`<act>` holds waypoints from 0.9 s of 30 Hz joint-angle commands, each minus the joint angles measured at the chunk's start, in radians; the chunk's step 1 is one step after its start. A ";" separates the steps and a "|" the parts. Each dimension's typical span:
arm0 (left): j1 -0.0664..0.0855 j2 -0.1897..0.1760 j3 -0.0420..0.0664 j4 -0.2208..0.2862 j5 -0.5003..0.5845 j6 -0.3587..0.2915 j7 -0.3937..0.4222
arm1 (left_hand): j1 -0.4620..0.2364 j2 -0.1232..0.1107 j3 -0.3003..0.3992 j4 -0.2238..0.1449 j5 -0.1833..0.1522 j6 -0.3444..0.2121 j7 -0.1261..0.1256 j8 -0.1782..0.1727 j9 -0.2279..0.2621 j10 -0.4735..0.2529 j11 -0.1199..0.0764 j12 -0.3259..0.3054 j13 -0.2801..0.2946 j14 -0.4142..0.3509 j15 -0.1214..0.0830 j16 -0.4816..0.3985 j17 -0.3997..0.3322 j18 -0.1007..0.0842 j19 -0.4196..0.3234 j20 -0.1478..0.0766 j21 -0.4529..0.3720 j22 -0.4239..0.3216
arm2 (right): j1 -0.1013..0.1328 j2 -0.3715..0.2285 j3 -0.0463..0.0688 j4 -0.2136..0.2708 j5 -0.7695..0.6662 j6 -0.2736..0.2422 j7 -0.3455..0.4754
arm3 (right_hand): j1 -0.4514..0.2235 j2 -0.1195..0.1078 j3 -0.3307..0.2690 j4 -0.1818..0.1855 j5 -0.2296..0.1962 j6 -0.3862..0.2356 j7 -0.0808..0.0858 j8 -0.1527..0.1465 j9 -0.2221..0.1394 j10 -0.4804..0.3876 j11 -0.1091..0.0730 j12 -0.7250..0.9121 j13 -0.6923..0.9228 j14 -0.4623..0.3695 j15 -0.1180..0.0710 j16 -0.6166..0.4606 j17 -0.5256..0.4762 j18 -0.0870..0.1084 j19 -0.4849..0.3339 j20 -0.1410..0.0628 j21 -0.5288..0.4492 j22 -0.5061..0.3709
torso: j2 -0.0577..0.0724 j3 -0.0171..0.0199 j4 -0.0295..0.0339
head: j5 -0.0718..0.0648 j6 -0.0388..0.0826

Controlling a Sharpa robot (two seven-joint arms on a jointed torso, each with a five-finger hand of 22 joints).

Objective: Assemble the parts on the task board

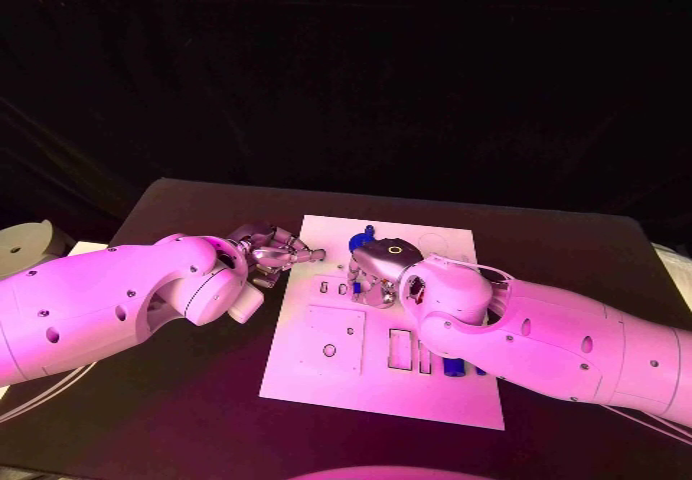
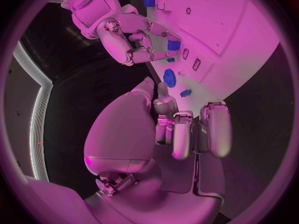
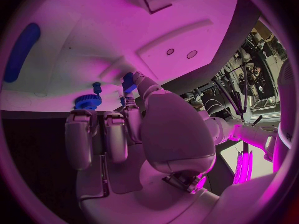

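Black table (image 1: 173,420); white slotted task board (image 1: 361,380).

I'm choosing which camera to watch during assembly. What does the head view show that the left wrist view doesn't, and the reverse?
Head view alone: the task board's full outline lying on the black table. Left wrist view alone: the toothed rim of a blue gear; both views show a small blue part at the right hand's fingertips; whether it is gripped I cannot tell. There the left hand holds nothing. Both: the board, the right hand and blue parts on the board.
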 commanded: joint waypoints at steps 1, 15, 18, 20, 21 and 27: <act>0.001 0.001 0.001 0.002 0.008 0.005 0.011 | 0.009 -0.001 0.005 -0.001 0.003 -0.002 -0.003 0.002 -0.001 -0.008 -0.002 -0.003 -0.001 0.107 -0.006 0.003 0.263 -0.014 0.007 -0.005 -0.006 0.040 | -0.003 0.001 -0.003 -0.003 -0.010 0.027 -0.008 | -0.014 -0.005 0.007 0.000 -0.003 -0.014 0.003 -0.009 -0.002 -0.010 0.001 -0.008 0.055 0.095 0.006 -0.005 0.225 -0.008 0.031 0.001 -0.006 0.096 | 0.000 0.0000 -0.0001 | 0.000 -0.001; 0.001 0.001 0.001 -0.002 0.008 0.020 0.001 | 0.010 -0.001 0.006 0.000 0.003 -0.003 -0.003 0.002 -0.001 -0.008 -0.002 -0.003 0.000 0.107 -0.006 0.003 0.263 -0.015 0.008 -0.004 -0.004 0.042 | -0.003 0.000 -0.004 0.000 -0.008 0.014 -0.006 | -0.024 -0.022 0.017 0.002 -0.007 -0.037 0.015 -0.025 -0.008 -0.022 0.011 -0.028 0.041 0.095 0.014 -0.006 0.223 -0.008 0.030 0.008 -0.008 0.093 | 0.000 0.0002 -0.0003 | -0.001 -0.001; 0.001 0.001 0.001 -0.002 0.008 0.022 -0.001 | 0.010 -0.001 0.006 0.000 0.003 -0.003 -0.003 0.002 -0.002 -0.008 -0.002 -0.003 -0.001 0.107 -0.006 0.003 0.263 -0.015 0.008 -0.004 -0.005 0.042 | -0.003 0.000 -0.004 0.000 -0.008 0.012 -0.006 | -0.026 -0.025 0.019 0.002 -0.009 -0.041 0.017 -0.027 -0.008 -0.024 0.013 -0.032 0.039 0.095 0.016 -0.006 0.223 -0.008 0.030 0.009 -0.009 0.092 | 0.000 0.0000 -0.0003 | 0.000 -0.001; 0.001 0.001 0.001 -0.003 0.008 0.024 -0.002 | 0.010 -0.001 0.006 0.000 0.003 -0.003 -0.003 0.002 -0.002 -0.008 -0.002 -0.003 -0.001 0.107 -0.006 0.003 0.263 -0.015 0.008 -0.004 -0.005 0.042 | -0.003 0.000 -0.004 0.000 -0.007 0.010 -0.006 | -0.028 -0.028 0.020 0.003 -0.010 -0.045 0.018 -0.029 -0.009 -0.026 0.014 -0.035 0.036 0.095 0.017 -0.006 0.223 -0.007 0.029 0.011 -0.009 0.091 | 0.000 0.0000 -0.0001 | 0.000 -0.002; 0.001 0.001 0.001 -0.003 0.008 0.025 -0.003 | 0.008 -0.002 0.005 0.001 0.003 -0.003 -0.002 0.002 -0.002 -0.008 -0.002 -0.003 -0.001 0.107 -0.006 0.003 0.263 -0.015 0.008 -0.004 -0.005 0.041 | -0.003 0.000 -0.004 0.000 -0.007 0.009 -0.006 | -0.030 -0.030 0.021 0.003 -0.011 -0.048 0.020 -0.030 -0.010 -0.028 0.015 -0.038 0.034 0.095 0.018 -0.006 0.222 -0.007 0.029 0.011 -0.009 0.091 | 0.000 0.0001 -0.0001 | 0.000 -0.002; 0.001 0.002 0.001 -0.004 0.008 0.031 -0.007 | -0.004 -0.008 -0.001 0.011 0.002 -0.003 0.000 0.003 -0.003 -0.008 0.000 -0.003 0.000 0.107 -0.004 0.003 0.263 -0.015 0.008 -0.003 -0.005 0.043 | -0.003 0.000 -0.004 0.001 -0.007 0.001 -0.007 | -0.034 -0.041 0.024 0.004 -0.018 -0.063 0.025 -0.033 -0.012 -0.035 0.020 -0.050 0.025 0.094 0.022 -0.008 0.221 -0.007 0.028 0.015 -0.011 0.088 | 0.000 0.0002 -0.0003 | 0.000 -0.002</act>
